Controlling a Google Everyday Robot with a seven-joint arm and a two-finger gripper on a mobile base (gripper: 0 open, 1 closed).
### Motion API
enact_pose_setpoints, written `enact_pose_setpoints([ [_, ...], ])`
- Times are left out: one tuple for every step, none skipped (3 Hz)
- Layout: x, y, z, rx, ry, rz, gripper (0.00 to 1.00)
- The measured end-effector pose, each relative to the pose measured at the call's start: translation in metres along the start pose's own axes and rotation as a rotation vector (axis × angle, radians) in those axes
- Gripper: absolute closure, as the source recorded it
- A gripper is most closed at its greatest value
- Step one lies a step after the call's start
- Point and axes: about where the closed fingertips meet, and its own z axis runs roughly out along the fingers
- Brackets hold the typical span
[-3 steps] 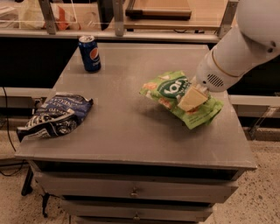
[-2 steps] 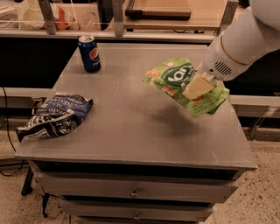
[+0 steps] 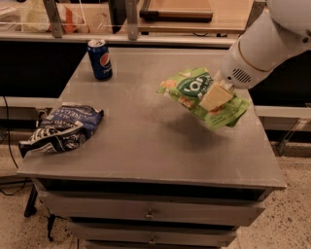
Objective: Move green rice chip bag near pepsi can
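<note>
The green rice chip bag (image 3: 194, 92) hangs tilted in the air above the right part of the grey table (image 3: 146, 146), its shadow on the tabletop below it. My gripper (image 3: 216, 96) is shut on the bag's right half, with the white arm reaching in from the upper right. The pepsi can (image 3: 100, 59) stands upright near the table's far left corner, well to the left of the bag.
A dark blue and white chip bag (image 3: 62, 129) lies crumpled at the table's left edge. The table has drawers (image 3: 148, 213) on its front. A counter with a wooden tray (image 3: 177, 8) runs behind the table.
The gripper has lifted the green bag off the tabletop and carried it slightly up. The can and the blue bag have not moved.
</note>
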Motion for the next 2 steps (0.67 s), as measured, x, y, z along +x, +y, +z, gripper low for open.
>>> enact_pose_setpoints([
  [-0.028, -0.015, 0.017, -0.003, 0.02, -0.105, 1.0],
  [-0.073, -0.03, 0.027, 0.012, 0.034, -0.249, 1.0],
])
